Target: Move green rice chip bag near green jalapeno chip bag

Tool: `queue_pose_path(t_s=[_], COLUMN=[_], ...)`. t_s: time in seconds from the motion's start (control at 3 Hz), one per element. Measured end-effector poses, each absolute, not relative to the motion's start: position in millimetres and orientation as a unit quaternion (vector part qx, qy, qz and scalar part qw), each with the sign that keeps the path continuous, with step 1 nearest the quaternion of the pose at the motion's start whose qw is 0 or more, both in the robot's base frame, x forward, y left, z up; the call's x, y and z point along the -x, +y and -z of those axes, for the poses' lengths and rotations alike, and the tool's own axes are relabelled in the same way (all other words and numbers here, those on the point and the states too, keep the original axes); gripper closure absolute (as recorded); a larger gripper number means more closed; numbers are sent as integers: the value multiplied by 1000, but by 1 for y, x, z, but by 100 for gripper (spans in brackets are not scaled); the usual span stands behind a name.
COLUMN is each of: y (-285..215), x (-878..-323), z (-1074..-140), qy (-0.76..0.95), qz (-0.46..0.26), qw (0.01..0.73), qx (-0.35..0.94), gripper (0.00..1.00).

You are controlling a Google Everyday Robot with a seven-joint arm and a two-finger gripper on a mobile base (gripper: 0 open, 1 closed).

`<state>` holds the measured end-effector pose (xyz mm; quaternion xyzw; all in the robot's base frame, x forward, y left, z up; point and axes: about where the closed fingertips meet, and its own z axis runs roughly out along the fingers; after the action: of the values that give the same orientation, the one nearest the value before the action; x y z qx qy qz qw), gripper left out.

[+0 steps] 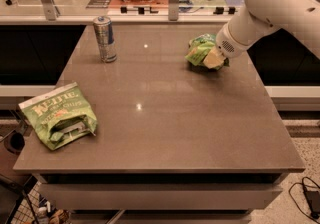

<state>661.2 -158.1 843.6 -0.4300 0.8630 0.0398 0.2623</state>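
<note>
The green rice chip bag (pixel 201 49) is small, bright green and crumpled, at the far right of the table. My gripper (pixel 215 54) reaches in from the right at the end of the white arm and is shut on the bag's right side, holding it tilted just above the tabletop with a shadow under it. One tan finger shows in front of the bag. The green jalapeno chip bag (pixel 59 115), larger, with white "Kettle" lettering, lies flat at the table's front left corner, far from the gripper.
A silver and blue drink can (pixel 105 39) stands at the back left of the grey table (pixel 160 128). A counter with a glass partition runs behind the table. The white arm (pixel 280 3) crosses above the table's right edge.
</note>
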Motion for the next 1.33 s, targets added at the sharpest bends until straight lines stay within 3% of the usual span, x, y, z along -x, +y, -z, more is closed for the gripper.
queue_pose_path(t_s=[1.33], y=[-122], x=[-556], z=[-924], qy=[803], qz=[-96], qw=[302], qx=[504], gripper=[100])
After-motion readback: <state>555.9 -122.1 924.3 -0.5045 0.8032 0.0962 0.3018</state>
